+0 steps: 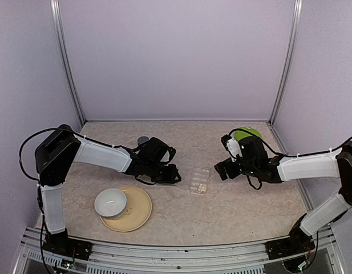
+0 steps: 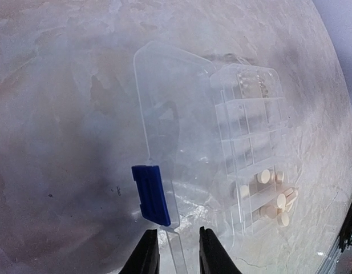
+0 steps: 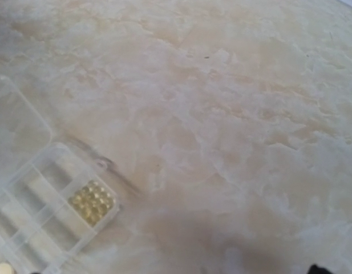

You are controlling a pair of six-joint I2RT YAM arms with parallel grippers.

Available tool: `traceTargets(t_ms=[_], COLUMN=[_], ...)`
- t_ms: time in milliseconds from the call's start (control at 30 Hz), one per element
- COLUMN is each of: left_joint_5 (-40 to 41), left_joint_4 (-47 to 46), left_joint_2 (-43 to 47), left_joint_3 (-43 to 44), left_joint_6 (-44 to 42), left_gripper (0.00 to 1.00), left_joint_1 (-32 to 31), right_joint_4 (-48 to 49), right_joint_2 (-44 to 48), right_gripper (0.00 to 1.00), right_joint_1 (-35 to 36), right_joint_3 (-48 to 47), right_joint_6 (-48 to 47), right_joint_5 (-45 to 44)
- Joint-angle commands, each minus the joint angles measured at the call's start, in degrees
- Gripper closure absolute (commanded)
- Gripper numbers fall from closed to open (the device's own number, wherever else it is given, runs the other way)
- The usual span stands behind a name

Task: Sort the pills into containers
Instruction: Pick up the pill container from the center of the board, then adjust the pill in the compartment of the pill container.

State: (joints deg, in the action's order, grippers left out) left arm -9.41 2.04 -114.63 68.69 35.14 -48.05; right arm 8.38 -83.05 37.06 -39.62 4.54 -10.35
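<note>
Now the left jaws stand narrowly apart astride the lid (image 2: 170,131) of the box (image 2: 250,123), the right jaws spread wide beside it, so a tug could tip pills (image 2: 263,176) from its end cells (image 2: 250,201).

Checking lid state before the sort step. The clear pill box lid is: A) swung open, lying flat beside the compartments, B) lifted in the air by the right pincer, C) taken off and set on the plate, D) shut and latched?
A: the left wrist view shows the clear lid spread flat alongside the pill box, with its blue latch free at the outer edge and the compartments uncovered.
</note>
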Motion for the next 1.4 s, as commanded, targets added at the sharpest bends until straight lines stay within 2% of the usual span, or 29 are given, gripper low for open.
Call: traceTargets(t_ms=[0,233,400,867,1200,1367], left_joint_5=[-4.07,-8.58,-11.89,-14.09,-14.58,-14.58], left_joint_4=[2.65,5.78,7.47,12.33,12.37,12.37], left_joint_2=[-1.22,-2.82,-3.38,-4.27,-3.84,-3.74], left_joint_3=[2.45,4.89,6.24,9.17,9.11,9.1], left_joint_6=[-4.3,-10.28,-13.56,-21.15,-21.23,-21.23], left_gripper=[0.76,0.78,0.8,0.83,0.83,0.83], left_joint_1=[0.79,1.74,2.67,3.73,4.02,4.02], right_joint_4=[-0.62,1.14,3.95,5.43,5.53,5.68], right_joint_2=[0.25,2.32,2.39,-1.31,-6.89,-8.04], right_gripper=[0.0,0.0,0.0,0.0,0.0,0.0], right_joint_1=[-0.58,-0.42,1.16,9.21,12.64,13.59], right_joint_3=[-0.84,1.29,3.37,2.84,0.72,0.1], right_joint_6=[-0.2,-2.31,-3.28,-8.29,-9.25,-9.44], right_joint_5=[2.05,14.75,18.41,12.08,4.6,4.0])
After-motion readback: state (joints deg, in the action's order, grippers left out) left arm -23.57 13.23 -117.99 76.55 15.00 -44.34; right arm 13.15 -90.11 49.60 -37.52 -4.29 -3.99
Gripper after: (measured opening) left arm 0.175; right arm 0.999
